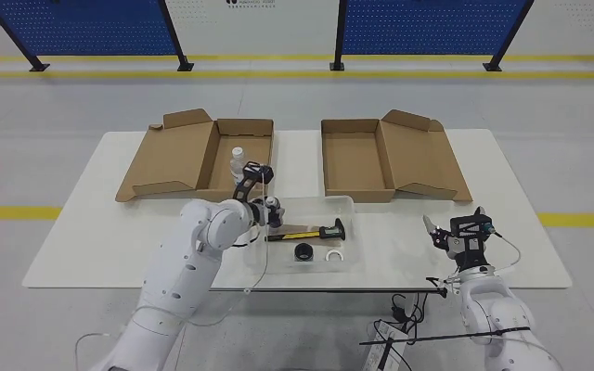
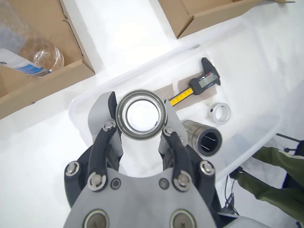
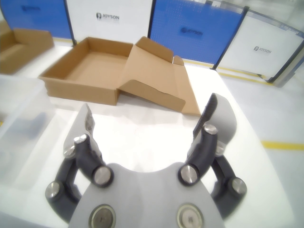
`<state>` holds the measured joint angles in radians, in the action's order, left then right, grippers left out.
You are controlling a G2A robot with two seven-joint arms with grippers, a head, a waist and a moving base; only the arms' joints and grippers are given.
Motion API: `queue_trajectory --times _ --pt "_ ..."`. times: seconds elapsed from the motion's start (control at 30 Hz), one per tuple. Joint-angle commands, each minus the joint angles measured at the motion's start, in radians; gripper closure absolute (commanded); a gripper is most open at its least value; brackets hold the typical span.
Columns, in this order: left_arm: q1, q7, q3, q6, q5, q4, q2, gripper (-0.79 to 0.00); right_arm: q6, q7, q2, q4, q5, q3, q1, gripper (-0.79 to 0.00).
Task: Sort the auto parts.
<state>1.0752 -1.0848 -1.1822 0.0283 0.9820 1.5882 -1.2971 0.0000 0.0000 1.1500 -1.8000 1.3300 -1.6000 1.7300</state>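
The left end effector (image 2: 140, 104) clamps a shiny metal can above the translucent plastic tray (image 2: 142, 68), where three parts (image 2: 204, 138) remain unsorted; the right end effector (image 3: 149, 112) gapes empty.

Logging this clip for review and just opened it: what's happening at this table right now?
The left gripper is shut on a metal can, held above one end of the clear plastic bin. In the bin lie a digital caliper, a cylindrical linear bearing and a small collar ring. A plastic bottle lies in the cardboard box on the robot's left. The right gripper is open over the table, near the other cardboard box, holding nothing.
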Motion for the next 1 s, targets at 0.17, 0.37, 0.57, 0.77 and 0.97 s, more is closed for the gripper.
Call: queue_trajectory --times 0.17,0.37,0.57,0.77,0.97 --pt "0.035 -0.086 -0.049 0.016 -0.11 0.164 0.011 0.0 0.0 0.0 0.0 0.0 0.0 0.0 0.0 -0.785" --pt "0.046 -0.166 -0.083 0.033 -0.245 0.268 0.02 0.0 0.0 0.0 0.0 0.0 0.0 0.0 0.0 -0.785" --pt "0.032 -0.251 -0.103 0.04 -0.337 0.327 0.03 0.0 0.0 0.0 0.0 0.0 0.0 0.0 0.0 -0.785" --pt "0.004 -0.304 -0.113 0.021 -0.445 0.366 0.037 0.0 0.0 0.0 0.0 0.0 0.0 0.0 0.0 -0.785" --pt "-0.028 -0.38 -0.122 -0.001 -0.531 0.386 0.047 0.0 0.0 0.0 0.0 0.0 0.0 0.0 0.0 -0.785"
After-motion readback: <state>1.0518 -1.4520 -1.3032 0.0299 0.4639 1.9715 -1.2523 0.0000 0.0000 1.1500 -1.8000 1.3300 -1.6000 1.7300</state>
